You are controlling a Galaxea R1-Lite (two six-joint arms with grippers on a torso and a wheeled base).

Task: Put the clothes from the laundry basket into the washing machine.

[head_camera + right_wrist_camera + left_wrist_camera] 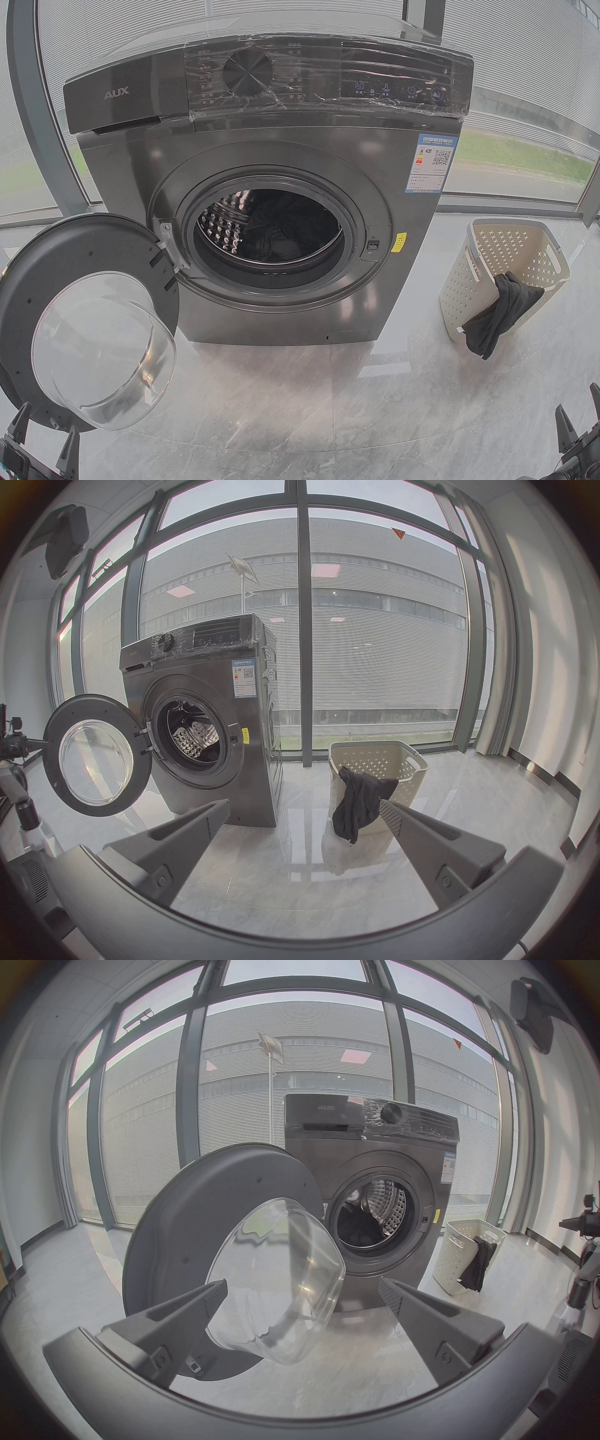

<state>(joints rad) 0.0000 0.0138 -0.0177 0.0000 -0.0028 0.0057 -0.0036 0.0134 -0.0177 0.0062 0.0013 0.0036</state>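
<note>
**Operator:** Report tool status.

**Technician:** Left tool (pixel 45 429) and right tool (pixel 578 412) are both released, fingers spread, grasping nothing. Each is held well above the floor in front of the washing machine (pixel 269 150).

**Operator:** Locate the clothes.

**Technician:** One dark garment (pixel 503 312) hangs over the front rim of the laundry basket (pixel 459 281), which stands on the floor at the machine's right. Dark fabric (pixel 278 240) lies inside the drum.

**Operator:** Why is the door (pixel 81 262) positioned so?

**Technician:** It is swung fully left, which leaves the drum opening unobstructed for loading. The draped garment probably suits the right tool.
</note>
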